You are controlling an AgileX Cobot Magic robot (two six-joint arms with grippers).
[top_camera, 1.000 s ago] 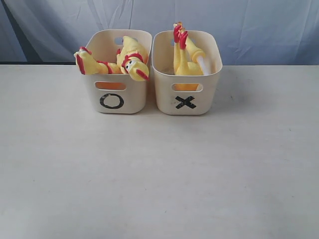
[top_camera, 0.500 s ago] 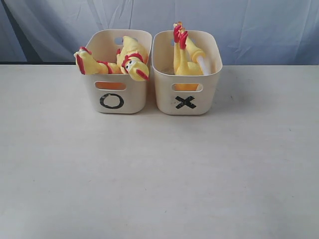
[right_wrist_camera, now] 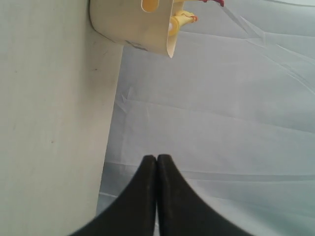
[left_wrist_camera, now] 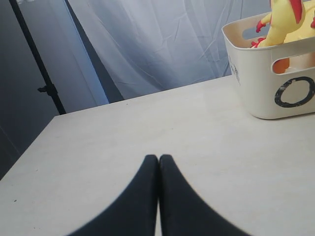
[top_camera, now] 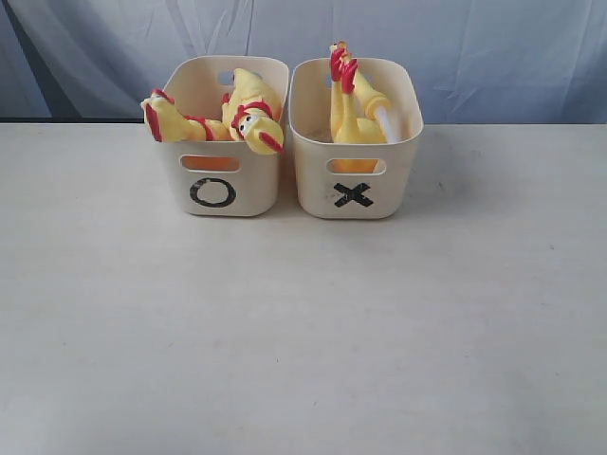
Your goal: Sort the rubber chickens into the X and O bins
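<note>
Two cream bins stand side by side at the back of the table. The O bin (top_camera: 224,180) holds two whole yellow rubber chickens (top_camera: 248,116) with red combs, one head hanging over its front rim. The X bin (top_camera: 356,185) holds a headless body (top_camera: 343,109) with red feet up and a piece with a white tube (top_camera: 389,121). The O bin (left_wrist_camera: 275,73) also shows in the left wrist view, far from my left gripper (left_wrist_camera: 158,158), which is shut and empty. My right gripper (right_wrist_camera: 156,158) is shut and empty, away from the X bin (right_wrist_camera: 135,22). Neither gripper appears in the exterior view.
The white table (top_camera: 303,322) stretches in front of the bins. A pale blue cloth backdrop (top_camera: 474,47) hangs behind. A dark stand pole (left_wrist_camera: 37,59) rises beyond the table's far left edge in the left wrist view.
</note>
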